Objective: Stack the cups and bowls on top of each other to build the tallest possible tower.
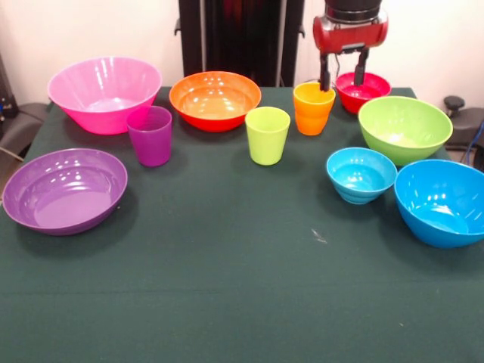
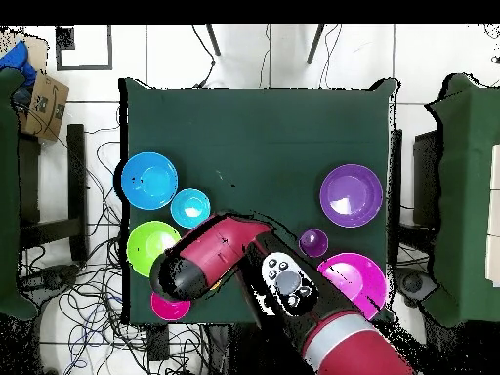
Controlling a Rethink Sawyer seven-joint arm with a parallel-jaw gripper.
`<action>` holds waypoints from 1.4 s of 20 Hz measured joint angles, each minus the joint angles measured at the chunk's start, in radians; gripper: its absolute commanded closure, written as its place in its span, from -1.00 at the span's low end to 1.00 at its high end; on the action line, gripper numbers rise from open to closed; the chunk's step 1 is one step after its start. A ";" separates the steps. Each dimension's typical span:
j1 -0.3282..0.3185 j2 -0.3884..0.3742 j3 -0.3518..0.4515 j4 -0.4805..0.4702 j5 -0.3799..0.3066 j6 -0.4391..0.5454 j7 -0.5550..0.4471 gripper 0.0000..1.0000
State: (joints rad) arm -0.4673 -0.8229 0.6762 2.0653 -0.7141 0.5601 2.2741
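Overhead, open hand (image 1: 342, 79) between orange cup (image 1: 313, 108) and red bowl (image 1: 363, 91) rims.

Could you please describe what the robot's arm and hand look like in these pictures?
The hand has a glossy red housing under a black cylindrical wrist, with two slim black fingers. From overhead, the arm is a bulky red shell with black joints, a grey band and a grey button panel.

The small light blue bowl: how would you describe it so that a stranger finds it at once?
In the front view, start at the big blue bowl by the table's right edge. Just to its left, in front of the lime green bowl, sits the small light blue bowl. It is paler and much smaller than both neighbours.
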 measured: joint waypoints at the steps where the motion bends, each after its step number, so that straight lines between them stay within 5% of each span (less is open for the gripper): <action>1: 0.002 -0.003 0.001 0.004 0.000 -0.002 0.000 -1.00; 28: 0.160 -0.031 -0.053 0.079 0.000 -0.125 0.000 -1.00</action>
State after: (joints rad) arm -0.3077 -0.8542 0.6227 2.1439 -0.7143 0.4356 2.2741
